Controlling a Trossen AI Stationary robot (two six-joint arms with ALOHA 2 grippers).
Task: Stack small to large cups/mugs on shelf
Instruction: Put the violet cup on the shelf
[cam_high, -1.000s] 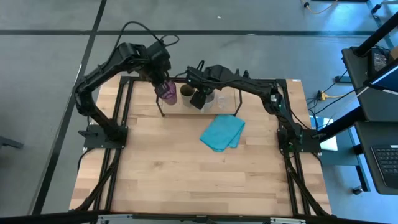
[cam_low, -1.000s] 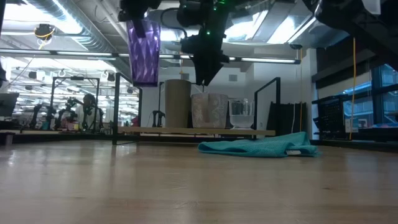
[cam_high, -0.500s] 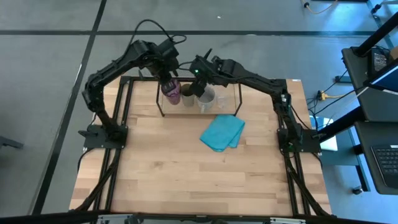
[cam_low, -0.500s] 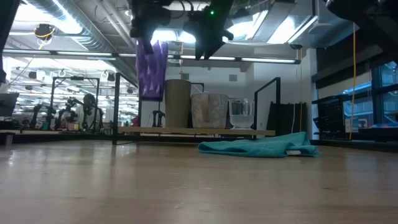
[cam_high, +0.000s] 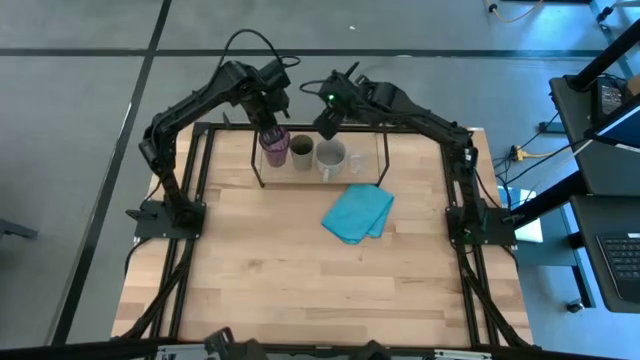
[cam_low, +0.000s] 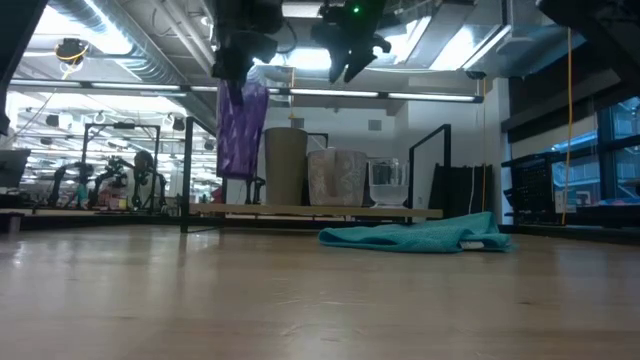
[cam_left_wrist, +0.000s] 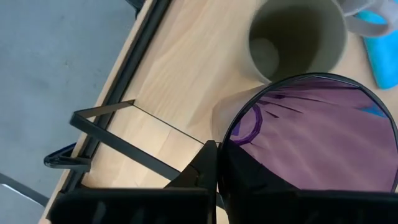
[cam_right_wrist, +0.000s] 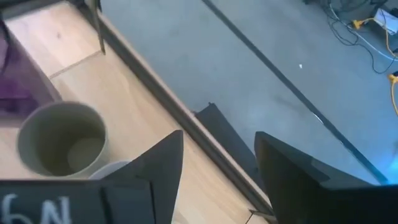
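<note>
My left gripper (cam_high: 272, 130) is shut on the purple tumbler (cam_high: 275, 150), which hangs upright above the shelf's (cam_low: 300, 211) left end in the low view (cam_low: 240, 130). On the shelf's wooden base stand, from left to right, the olive-green cup (cam_low: 285, 167), the grey mug (cam_low: 336, 177) and the small clear glass (cam_low: 387, 183). My right gripper (cam_high: 325, 125) is open and empty, high above the cup and mug (cam_low: 350, 65), toward the shelf's far side. My left gripper holds the tumbler by its rim (cam_left_wrist: 231, 134), on the side away from the olive cup. One finger (cam_left_wrist: 207, 163) is outside the wall and the other seems to be inside. The fingers point down from above. The tumbler hangs upright, its bottom (cam_low: 238, 175) clear of the shelf base.
A folded turquoise cloth (cam_high: 357, 213) lies on the table in front of the shelf's right end. The shelf's thin black rails (cam_left_wrist: 149, 158) and uprights (cam_low: 187, 170) stand close to the tumbler. The black table frame (cam_high: 205, 150) runs along the left edge.
My left gripper has come down with the purple tumbler and gone a little toward the olive cup; the tumbler stays upright and clear of the shelf. My right gripper has risen and drawn back toward the table's far edge, away from the grey mug.
</note>
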